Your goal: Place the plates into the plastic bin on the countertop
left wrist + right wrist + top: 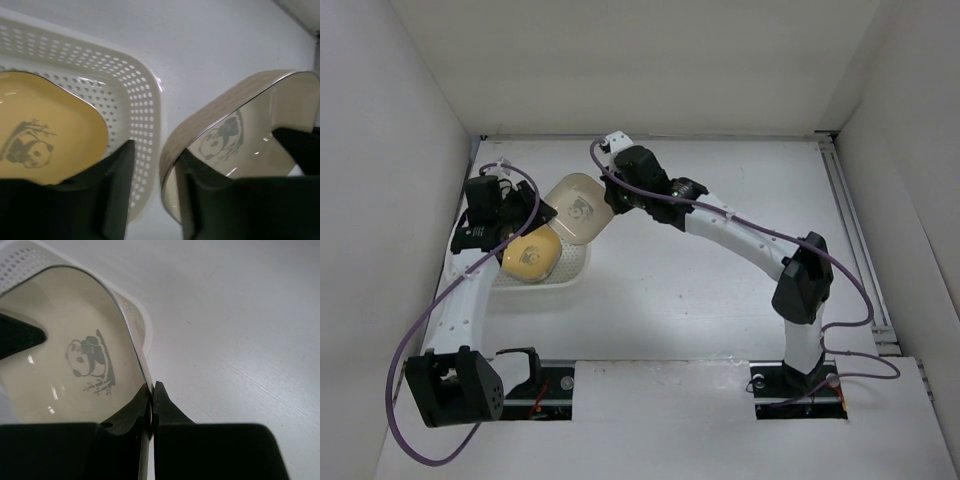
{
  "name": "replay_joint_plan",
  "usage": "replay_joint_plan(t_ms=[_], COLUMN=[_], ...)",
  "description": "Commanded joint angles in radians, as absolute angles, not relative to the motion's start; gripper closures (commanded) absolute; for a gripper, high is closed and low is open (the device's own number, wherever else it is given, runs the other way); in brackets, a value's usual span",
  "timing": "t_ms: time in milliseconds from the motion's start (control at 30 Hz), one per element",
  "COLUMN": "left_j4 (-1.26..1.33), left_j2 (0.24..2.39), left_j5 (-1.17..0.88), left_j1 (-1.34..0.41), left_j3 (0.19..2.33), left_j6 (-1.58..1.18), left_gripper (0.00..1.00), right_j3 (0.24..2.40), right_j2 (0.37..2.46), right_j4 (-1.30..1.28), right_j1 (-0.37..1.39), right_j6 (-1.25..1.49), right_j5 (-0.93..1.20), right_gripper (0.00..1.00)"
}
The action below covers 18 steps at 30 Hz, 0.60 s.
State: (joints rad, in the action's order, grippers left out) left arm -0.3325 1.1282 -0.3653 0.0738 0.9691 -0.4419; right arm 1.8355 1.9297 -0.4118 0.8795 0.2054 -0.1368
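Observation:
My right gripper (152, 392) is shut on the rim of a beige plate (65, 350) with a panda print and holds it tilted above the far right corner of the white plastic bin (570, 275). The plate also shows in the top view (575, 205) and in the left wrist view (235, 125). My left gripper (155, 195) is open, with its jaws on either side of the plate's opposite rim, one finger (215, 200) inside the dish. An orange-yellow plate (45, 135) lies in the bin (135, 100). Other plates are out of view.
The bin stands on the white countertop (720, 270) at the left, close to the left wall (390, 200). The back wall and right wall enclose the surface. A rail (855, 240) runs along the right side.

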Motion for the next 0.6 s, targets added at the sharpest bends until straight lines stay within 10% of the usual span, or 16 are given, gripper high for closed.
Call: replay_joint_plan(t_ms=[0,133,267,567], left_j4=[-0.313,-0.313,-0.36,-0.448], left_j2=[1.12,1.129,1.111,0.95], left_j5=[-0.368,-0.368,-0.292,-0.022], left_j1=[0.075,0.075,0.075,0.193], left_j3=[0.985,0.974,0.985,0.904], left_j6=[-0.425,-0.434,-0.475,-0.638], left_gripper=[0.71,1.0,1.0,1.0], right_j3=[1.853,1.894,1.884,1.637], right_j2=[1.838,1.841,1.852,1.75], right_j4=[-0.341,-0.363,-0.376,-0.376], right_j1=[0.923,0.946,0.946,0.865], right_j6=[0.233,0.233,0.233,0.233], right_j5=[-0.172,-0.183,-0.221,-0.276], right_gripper=[1.0,0.98,0.0,0.0])
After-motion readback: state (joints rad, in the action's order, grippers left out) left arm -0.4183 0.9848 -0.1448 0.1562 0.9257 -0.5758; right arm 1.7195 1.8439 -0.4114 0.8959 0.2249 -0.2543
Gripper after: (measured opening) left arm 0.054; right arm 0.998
